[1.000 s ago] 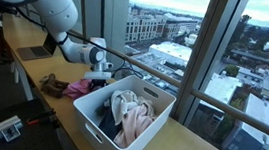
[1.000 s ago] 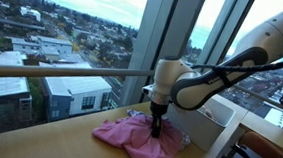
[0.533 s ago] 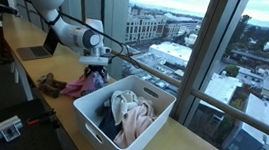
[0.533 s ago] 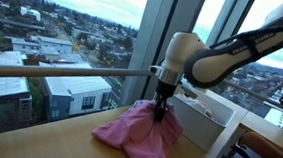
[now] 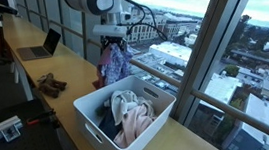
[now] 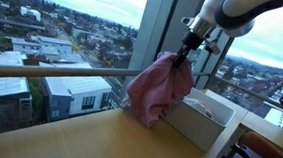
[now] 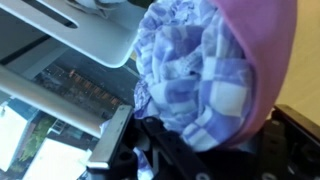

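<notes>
Far left of the long wooden counter [image 5: 28, 68]: 1 open grey laptop [image 5: 39, 45], then 1 brown crumpled item [image 5: 50, 84] lying flat, well apart from the arm.

Centre: Robotiq gripper [image 5: 114, 42] is high above the counter and points down. Its jaws are pinched on the top of 1 pink fabric garment with a blue-and-white checked lining [image 5: 113, 65]. The grip point is buried in folds, so the width of the gap cannot be read.

The garment hangs free in both exterior views, long axis vertical, bunched, with nothing of it on the counter [image 6: 159, 85]. The wrist view shows the checked lining bulging outward beside plain pink [image 7: 215, 70].

Right: 1 white rectangular plastic basket [image 5: 98, 129], already holding dark and pale clothes. Key relation: the basket lies below the gripper, to the near right. In an exterior view the garment's lower edge hangs at the basket's left end [image 6: 193, 128]. Whether it is over the rim or just outside cannot be told.
</notes>
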Controlling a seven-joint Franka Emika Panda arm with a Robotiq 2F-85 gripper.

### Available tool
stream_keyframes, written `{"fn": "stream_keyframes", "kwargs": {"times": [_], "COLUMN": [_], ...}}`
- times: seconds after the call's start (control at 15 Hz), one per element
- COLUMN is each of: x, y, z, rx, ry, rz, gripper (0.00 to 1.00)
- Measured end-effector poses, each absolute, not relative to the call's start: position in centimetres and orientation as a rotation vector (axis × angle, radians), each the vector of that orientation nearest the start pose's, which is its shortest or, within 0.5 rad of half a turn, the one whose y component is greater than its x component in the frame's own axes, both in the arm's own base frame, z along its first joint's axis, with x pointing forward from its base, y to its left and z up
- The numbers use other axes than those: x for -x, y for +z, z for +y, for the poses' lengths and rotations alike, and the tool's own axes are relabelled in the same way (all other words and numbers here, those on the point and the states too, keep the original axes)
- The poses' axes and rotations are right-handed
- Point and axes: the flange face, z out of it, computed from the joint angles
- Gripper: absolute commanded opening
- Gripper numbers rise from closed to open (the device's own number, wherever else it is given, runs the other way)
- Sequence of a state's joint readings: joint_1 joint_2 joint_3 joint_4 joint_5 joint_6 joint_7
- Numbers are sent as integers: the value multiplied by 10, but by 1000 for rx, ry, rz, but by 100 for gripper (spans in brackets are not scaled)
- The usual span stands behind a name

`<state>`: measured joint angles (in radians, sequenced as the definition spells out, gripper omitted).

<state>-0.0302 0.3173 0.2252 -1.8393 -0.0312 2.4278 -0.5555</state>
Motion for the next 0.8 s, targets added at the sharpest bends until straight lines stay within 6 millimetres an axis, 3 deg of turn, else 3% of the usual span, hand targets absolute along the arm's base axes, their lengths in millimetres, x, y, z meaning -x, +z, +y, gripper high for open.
{"fn": "stream_keyframes", "kwargs": {"times": [0.4, 0.6, 0.8], "x": [-632, -610, -575], "y": [532, 606, 674], "z": [42, 14, -13], "rx": [2961, 2992, 3021], "ry": [-775, -899, -958], "rz": [-958, -904, -850], "gripper": [0, 0, 0]}}
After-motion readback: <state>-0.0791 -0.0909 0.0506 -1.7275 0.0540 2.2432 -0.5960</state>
